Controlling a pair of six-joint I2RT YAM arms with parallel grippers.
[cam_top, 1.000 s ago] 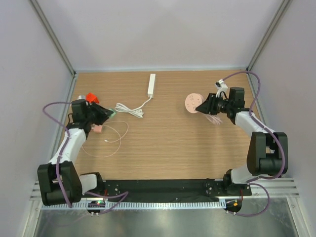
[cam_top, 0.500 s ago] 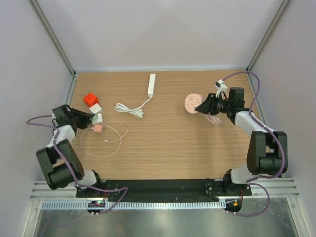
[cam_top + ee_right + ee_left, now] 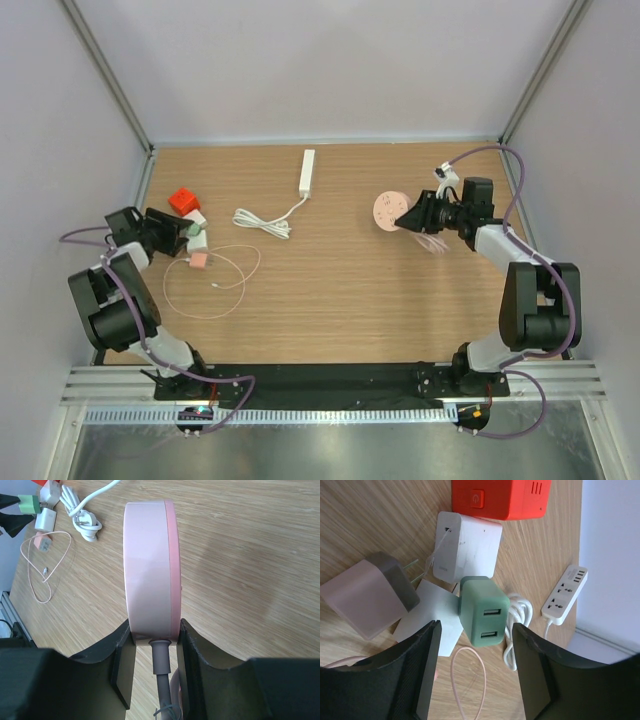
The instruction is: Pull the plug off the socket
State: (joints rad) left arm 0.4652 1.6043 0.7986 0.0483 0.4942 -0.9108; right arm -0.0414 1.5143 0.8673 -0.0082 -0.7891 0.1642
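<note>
With my left gripper (image 3: 475, 630) released astride the green USB plug (image 3: 482, 611) near the red socket cube (image 3: 500, 497), I'd open wider and back away; my right gripper (image 3: 152, 635) grasps the pink disc (image 3: 150, 565).

grey-pink charger (image 3: 367, 600) lying flat on wooden table (image 3: 350, 290), prongs exposed

The table (image 3: 340, 290) is light brown wood grain. At its far left lie a red box (image 3: 500, 497), a white charger (image 3: 465, 545), a green charger (image 3: 483, 611) and a pale pink charger (image 3: 362, 605) with a grey face. The power strip (image 3: 306, 172) is white. At the right, the round socket (image 3: 150, 570) is pale pink with a deeper pink rim, and its plug (image 3: 160, 655) is dusty pink.
</note>
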